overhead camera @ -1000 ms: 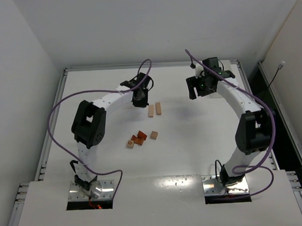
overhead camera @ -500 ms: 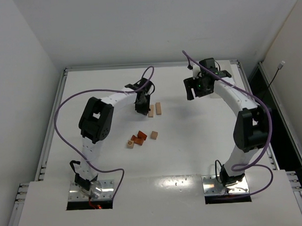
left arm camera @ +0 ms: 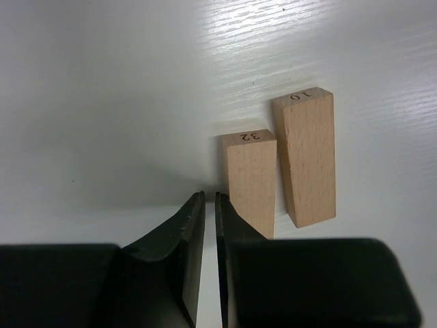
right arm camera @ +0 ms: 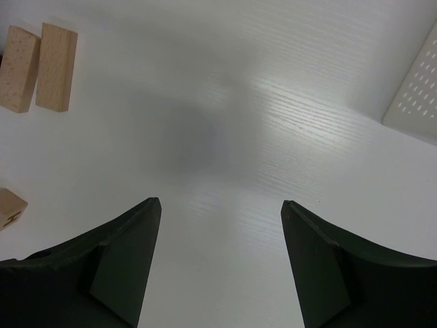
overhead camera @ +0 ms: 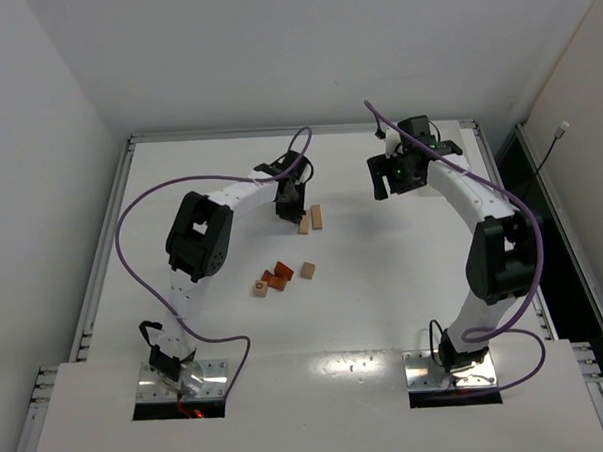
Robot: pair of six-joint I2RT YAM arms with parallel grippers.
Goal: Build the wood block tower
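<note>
Two pale tan bars lie side by side on the white table, one (overhead camera: 303, 223) (left arm camera: 249, 181) marked 32 and the other marked 10. My left gripper (overhead camera: 294, 211) (left arm camera: 209, 198) is low over the table just left of the bar marked 32, its jaws almost together with nothing between them. Nearer the arms lie two tan cubes (overhead camera: 259, 287) (overhead camera: 307, 270) and reddish-orange blocks (overhead camera: 279, 276). My right gripper (overhead camera: 388, 182) (right arm camera: 220, 203) is open and empty, held above bare table to the right of the bars (right arm camera: 56, 67).
The raised rail of the table (overhead camera: 297, 131) runs along the back and sides. A white perforated plate (right arm camera: 416, 89) shows at the top right of the right wrist view. One tan cube (right arm camera: 8, 208) shows at that view's left edge.
My left gripper has moved right and a little nearer, up beside the tan bar marked 32. My right gripper shifted slightly left and stays open.
</note>
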